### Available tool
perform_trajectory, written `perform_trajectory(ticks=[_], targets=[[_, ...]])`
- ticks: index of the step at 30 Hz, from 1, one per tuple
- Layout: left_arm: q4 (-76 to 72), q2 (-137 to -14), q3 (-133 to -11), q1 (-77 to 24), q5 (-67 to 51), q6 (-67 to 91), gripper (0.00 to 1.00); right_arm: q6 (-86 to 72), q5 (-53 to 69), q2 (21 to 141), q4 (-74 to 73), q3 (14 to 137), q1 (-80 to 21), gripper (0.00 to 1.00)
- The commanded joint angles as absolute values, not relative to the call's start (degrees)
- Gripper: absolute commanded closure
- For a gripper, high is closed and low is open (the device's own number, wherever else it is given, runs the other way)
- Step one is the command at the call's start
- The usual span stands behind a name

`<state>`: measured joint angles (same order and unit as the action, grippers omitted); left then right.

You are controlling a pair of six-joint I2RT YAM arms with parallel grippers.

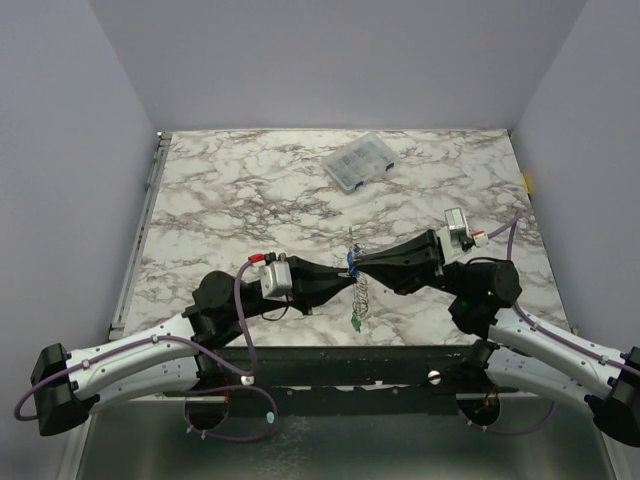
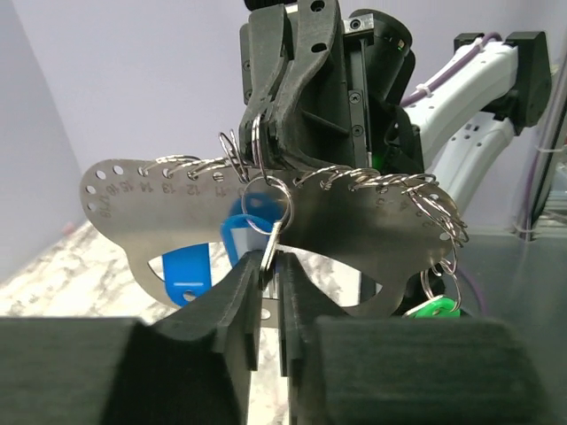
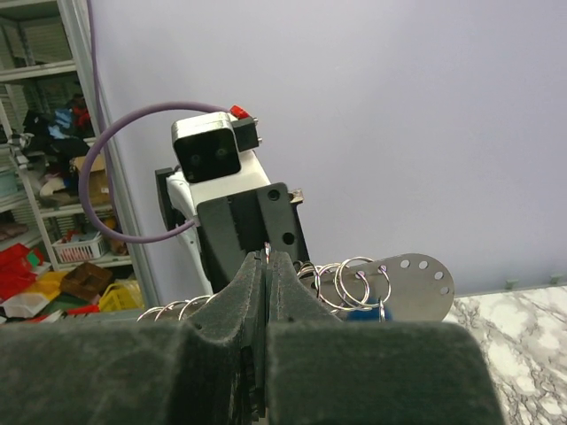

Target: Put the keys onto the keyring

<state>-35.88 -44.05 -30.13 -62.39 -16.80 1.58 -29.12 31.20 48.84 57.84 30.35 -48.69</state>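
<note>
Both grippers meet above the table's front middle. My left gripper (image 2: pixel 270 266) (image 1: pixel 347 278) is shut on the thin metal blade of a key (image 2: pixel 268 252) that hangs from a small split ring (image 2: pixel 266 199). My right gripper (image 3: pixel 267 258) (image 1: pixel 362 266) is shut on the keyring (image 2: pixel 252 133) at the top edge of a flat silvery plate (image 2: pixel 354 221) with numbered holes and several wire rings. One blue key head shows behind the plate and one in front of it. A green key (image 2: pixel 431 308) hangs at its right end and shows low in the top view (image 1: pixel 355 322).
A clear plastic compartment box (image 1: pixel 358 163) lies at the back of the marble table (image 1: pixel 250 200). Grey walls close in the left, back and right sides. A metal rail (image 1: pixel 140 220) runs along the table's left edge.
</note>
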Motion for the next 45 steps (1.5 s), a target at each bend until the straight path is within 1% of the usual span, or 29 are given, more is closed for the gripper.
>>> perform_trajectory(ticks=[1, 2, 3, 12, 20, 26, 27, 28, 30, 31, 32, 34, 37, 42, 45], targets=[[-38.67, -43.59, -30.37, -62.93, -15.24, 0.26, 0.91, -30.05, 31.82, 48.04, 60.54, 29.71, -48.87, 1.00], [-38.67, -43.47, -30.33, -62.93, -15.67, 0.26, 0.98, -29.94, 31.84, 47.93, 60.29, 29.71, -48.87, 1.00], [-38.67, -43.24, -30.20, -62.93, -16.03, 0.26, 1.00, -29.81, 31.82, 47.74, 60.04, 29.71, -48.87, 0.99], [-36.93, -38.41, -27.83, -62.93, -14.79, 2.04, 1.00, -26.47, 30.53, 45.76, 55.30, 29.71, -48.87, 0.99], [-29.05, -37.62, -28.99, -62.97, -16.74, 4.18, 1.00, -22.46, 25.71, 43.30, 47.12, 30.54, -48.87, 0.99], [-18.09, -40.56, -34.43, -62.93, -17.22, 4.76, 1.00, -21.09, 20.73, 42.96, 38.06, 31.39, -48.87, 0.99], [-15.48, -41.03, -35.50, -62.93, -16.60, 4.54, 1.00, -20.91, 20.78, 42.98, 36.82, 31.69, -48.87, 0.97], [-12.86, -41.49, -36.80, -62.93, -15.41, 4.30, 1.00, -20.84, 20.90, 42.98, 35.09, 32.17, -48.87, 0.90], [-6.33, -42.44, -39.83, -62.94, -12.56, 3.54, 1.00, -20.56, 20.76, 42.83, 30.53, 33.55, -48.87, 0.65], [-3.34, -42.97, -41.49, -62.93, -11.74, 2.83, 1.00, -20.32, 20.37, 42.64, 27.87, 34.32, -48.87, 0.57], [-0.64, -43.58, -42.92, -62.93, -11.36, 1.95, 1.00, -19.67, 19.78, 42.37, 25.19, 35.04, -48.87, 0.53], [4.36, -44.76, -45.62, -62.93, -9.81, 1.33, 1.00, -19.03, 18.00, 41.42, 20.37, 35.76, -48.87, 0.47], [8.15, -46.64, -47.77, -62.97, -8.24, 1.59, 1.00, -18.68, 14.77, 38.83, 15.05, 35.50, -48.87, 0.44], [10.56, -50.09, -49.47, -63.00, -7.45, 2.86, 1.00, -18.32, 8.16, 34.34, 7.04, 34.07, -48.87, 0.37], [11.04, -50.83, -50.75, -62.84, -6.73, 3.98, 1.00, -18.35, 3.15, 33.93, 0.52, 34.87, -48.87, 0.35]])
